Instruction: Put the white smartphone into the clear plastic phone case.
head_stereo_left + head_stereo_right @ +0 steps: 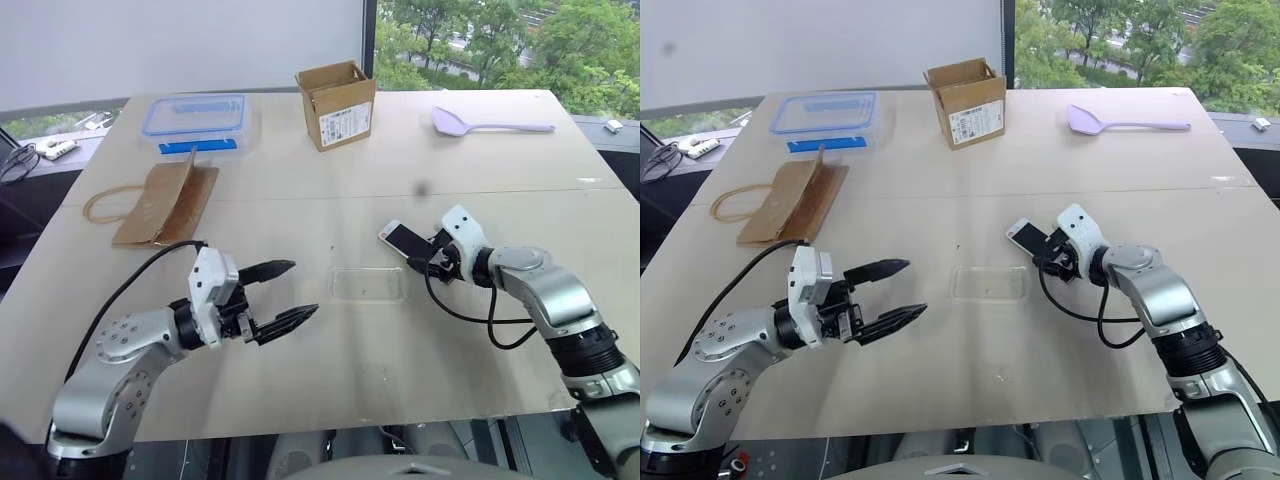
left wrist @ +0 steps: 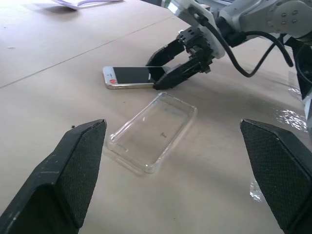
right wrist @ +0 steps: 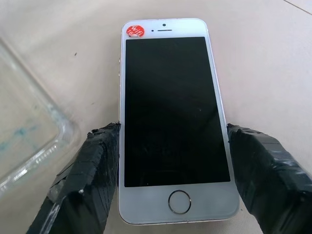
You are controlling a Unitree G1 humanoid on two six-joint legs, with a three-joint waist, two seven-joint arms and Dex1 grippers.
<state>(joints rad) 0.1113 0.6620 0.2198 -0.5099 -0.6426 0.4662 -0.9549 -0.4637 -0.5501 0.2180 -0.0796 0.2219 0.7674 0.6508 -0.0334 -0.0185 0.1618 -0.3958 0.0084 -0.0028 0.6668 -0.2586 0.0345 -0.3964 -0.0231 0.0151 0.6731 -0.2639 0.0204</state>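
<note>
We note, far left on the table point(image 1: 330, 340), a brown paper bag point(image 1: 168, 203) lying flat, and behind it a clear food box with a blue-rimmed lid point(image 1: 195, 118). The left gripper point(image 1: 285, 294) hovers over the near part of the table with its fingers spread wide, nothing between them. Just right of it lies the clear plastic phone case point(image 1: 367, 284), empty, flat on the table. A small cardboard box point(image 1: 337, 103) stands upright at the back. The white smartphone point(image 3: 173, 122) lies screen up just beyond the case, apart from it. The right gripper point(image 1: 437, 256) straddles the phone's home-button end, one finger at each long edge; we cannot tell whether they clamp it. A lilac spoon point(image 1: 488, 123) lies far right.
</note>
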